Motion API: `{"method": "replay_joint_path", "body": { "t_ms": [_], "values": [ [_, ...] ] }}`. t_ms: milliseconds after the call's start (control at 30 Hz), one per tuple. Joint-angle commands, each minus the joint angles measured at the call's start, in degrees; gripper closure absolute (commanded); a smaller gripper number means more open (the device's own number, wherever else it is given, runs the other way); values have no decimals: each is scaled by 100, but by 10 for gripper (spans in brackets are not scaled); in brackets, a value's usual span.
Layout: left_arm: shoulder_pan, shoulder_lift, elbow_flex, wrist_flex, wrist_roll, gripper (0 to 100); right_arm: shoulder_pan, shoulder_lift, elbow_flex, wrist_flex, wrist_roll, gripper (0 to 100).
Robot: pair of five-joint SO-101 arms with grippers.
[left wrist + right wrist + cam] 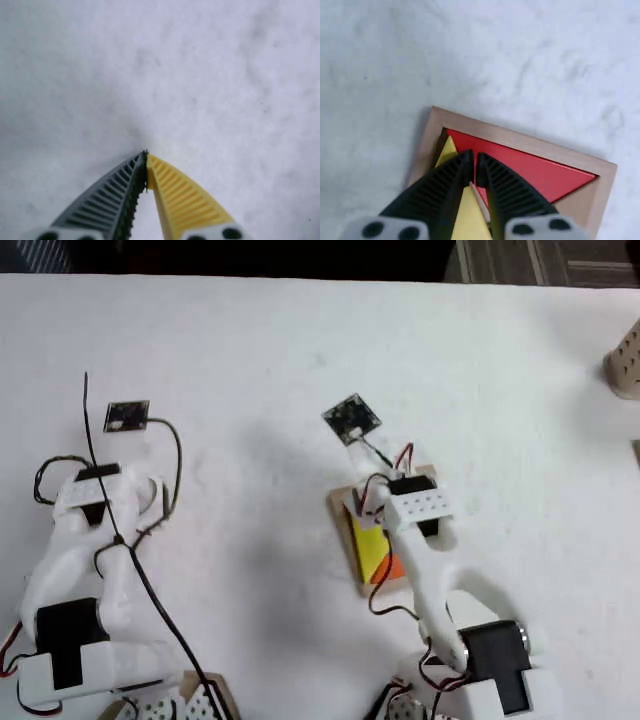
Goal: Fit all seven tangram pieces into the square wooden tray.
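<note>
While the right jaws, tips all but together, hang over a corner of the square wooden tray (520, 141), a red piece (520, 167) and a yellow piece (448, 150) lie flat inside it beneath them. The right arm (430, 540) bends over the tray in the high view, hiding most of it beside an orange piece (391, 568); the left jaws are closed over bare tabletop (210, 75), tips together.

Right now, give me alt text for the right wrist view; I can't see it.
The right claw hangs over a corner of the square wooden tray, which holds a red triangle and a yellow piece. The tray sits on a white table.
</note>
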Motion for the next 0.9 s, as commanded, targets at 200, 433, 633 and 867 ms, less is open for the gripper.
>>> {"method": "replay_joint_path", "body": {
  "t_ms": [200, 433, 633, 867],
  "values": [
    [-75, -259, -35, -9, -35, 979, 127, -927, -308, 796, 220, 979],
    [-75, -259, -35, -9, -35, 979, 523, -2026, 448, 1824, -9, 979],
    [-75, -277, -18, -9, -53, 979, 558, -2642, 1468, 1851, 9, 979],
    [-40, -1112, 765, -545, -642, 980, 558, -4286, 2312, 1824, 334, 979]
  ]
}}
